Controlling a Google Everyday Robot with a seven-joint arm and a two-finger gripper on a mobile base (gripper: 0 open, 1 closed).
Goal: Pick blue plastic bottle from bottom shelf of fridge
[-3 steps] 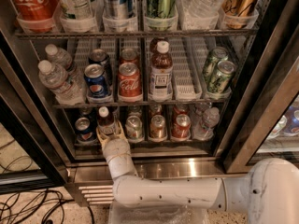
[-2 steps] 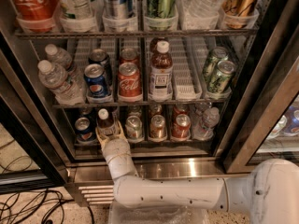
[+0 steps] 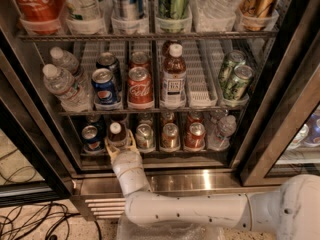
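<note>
The blue plastic bottle (image 3: 116, 135), small with dark drink and a white cap, stands near the left end of the fridge's bottom shelf (image 3: 165, 154). My gripper (image 3: 120, 144) reaches in from below on a white arm. Its fingers (image 3: 132, 140) sit on both sides of the bottle and are shut on it. The bottle is tilted forward at the front rail. A taller, similar brown bottle (image 3: 173, 79) stands on the rack above.
On the bottom shelf a blue can (image 3: 91, 136) stands left of the bottle and several cans (image 3: 170, 135) and a water bottle (image 3: 222, 131) to its right. Pepsi and Coca-Cola cans (image 3: 140, 86) and water bottles (image 3: 62, 86) fill the rack above. A dark door frame (image 3: 280, 104) stands at the right.
The bottle has shifted slightly toward the front rail with the gripper around it. The arm has barely moved.
</note>
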